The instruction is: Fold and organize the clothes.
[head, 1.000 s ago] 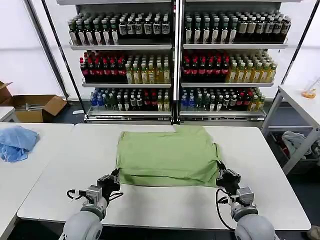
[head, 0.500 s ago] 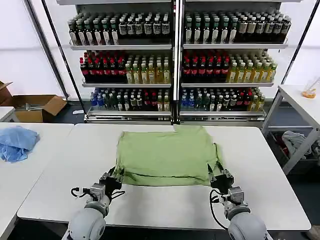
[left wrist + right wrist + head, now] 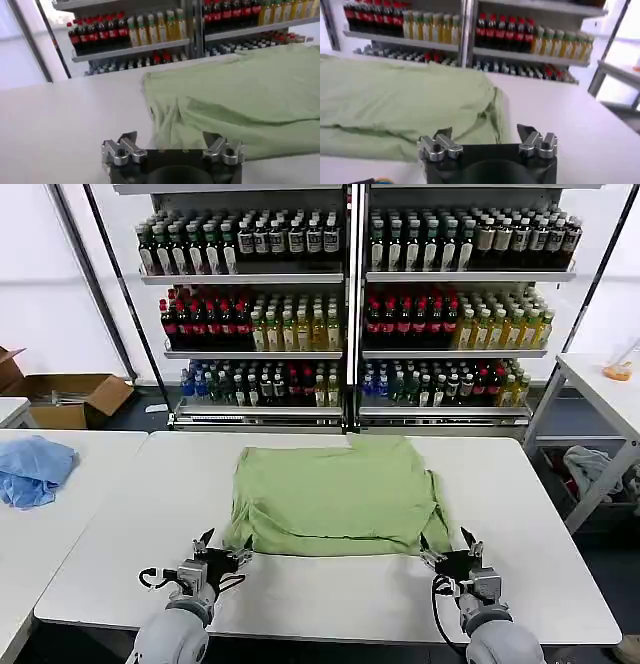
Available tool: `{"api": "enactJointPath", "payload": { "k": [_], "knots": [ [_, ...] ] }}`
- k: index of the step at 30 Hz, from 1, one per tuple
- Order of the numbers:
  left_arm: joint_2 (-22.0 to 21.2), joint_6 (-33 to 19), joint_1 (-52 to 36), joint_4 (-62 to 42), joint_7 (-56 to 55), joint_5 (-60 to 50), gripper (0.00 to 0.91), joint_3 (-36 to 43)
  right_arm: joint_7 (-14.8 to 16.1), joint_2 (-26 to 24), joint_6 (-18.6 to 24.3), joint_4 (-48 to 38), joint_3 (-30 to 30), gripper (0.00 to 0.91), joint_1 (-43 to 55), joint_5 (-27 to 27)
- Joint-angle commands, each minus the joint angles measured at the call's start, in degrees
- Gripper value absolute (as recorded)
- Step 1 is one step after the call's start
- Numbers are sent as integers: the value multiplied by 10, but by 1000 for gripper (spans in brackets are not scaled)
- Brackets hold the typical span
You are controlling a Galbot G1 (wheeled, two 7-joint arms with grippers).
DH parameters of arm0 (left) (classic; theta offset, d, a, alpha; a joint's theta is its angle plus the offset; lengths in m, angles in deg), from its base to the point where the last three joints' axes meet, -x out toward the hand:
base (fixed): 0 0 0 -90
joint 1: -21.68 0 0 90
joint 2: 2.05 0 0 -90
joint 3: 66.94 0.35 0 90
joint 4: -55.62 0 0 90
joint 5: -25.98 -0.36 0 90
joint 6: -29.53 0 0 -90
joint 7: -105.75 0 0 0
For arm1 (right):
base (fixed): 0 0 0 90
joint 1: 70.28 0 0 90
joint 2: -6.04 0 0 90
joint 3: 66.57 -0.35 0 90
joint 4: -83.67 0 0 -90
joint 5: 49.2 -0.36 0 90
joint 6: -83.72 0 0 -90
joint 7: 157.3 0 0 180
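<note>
The light green T-shirt (image 3: 335, 496) lies flat on the white bench (image 3: 300, 599), already doubled into a rough rectangle with the print hidden, its near edge facing the robot and a sleeve bunched at the right near corner; in the left wrist view the T-shirt (image 3: 240, 100) shows a creased fold at its near left corner, and in the right wrist view the T-shirt (image 3: 405, 105) shows its layered hem just ahead of the fingers.

The left tool (image 3: 218, 548) sits low on the bench just short of the near left corner, fingers spread wide and gripping nothing; seen from its own wrist, the left tool (image 3: 172, 147) has both fingertips apart with cloth just beyond them. The right tool (image 3: 455, 554) stands just off the near right corner, likewise wide open and empty; the right tool (image 3: 487, 142) frames the hem between parted tips.

The step in hand looks to be the pause between folds: one fold laid down, both tools clear of the cloth. The next move probably calls for both tools to pinch matching corners through all layers, pull the near edge toward the robot and straighten it, keeping the loose sleeve tucked so the stack stays square. Off on the neighbouring table lies a light blue cloth (image 3: 33, 468), well apart.
</note>
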Motion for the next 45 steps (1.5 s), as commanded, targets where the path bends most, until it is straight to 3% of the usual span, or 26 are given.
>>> {"api": "enactJointPath", "payload": {
  "k": [1,21,34,38,39,40,45],
  "knots": [
    [0,-6,0,-8,1,0,30,0,-3,4,-22,-15,-1,0,-5,-37],
    [-1,-7,37,16,6,13,30,-4,7,-4,4,36,-13,0,-52,-11],
    [2,-8,175,160,7,5,30,-46,13,-7,18,179,-58,0,-239,40],
    [10,-10,183,160,7,7,30,-61,6,-5,27,183,-77,20,-249,48],
    [11,-10,181,158,7,8,30,-63,1,-4,24,177,-82,574,-232,48],
    [14,-11,179,154,7,8,30,-65,-6,-4,19,168,-85,907,-214,47],
    [27,-11,165,137,7,13,30,-77,-14,-15,-1,127,-83,907,-117,25]
  ]
}}
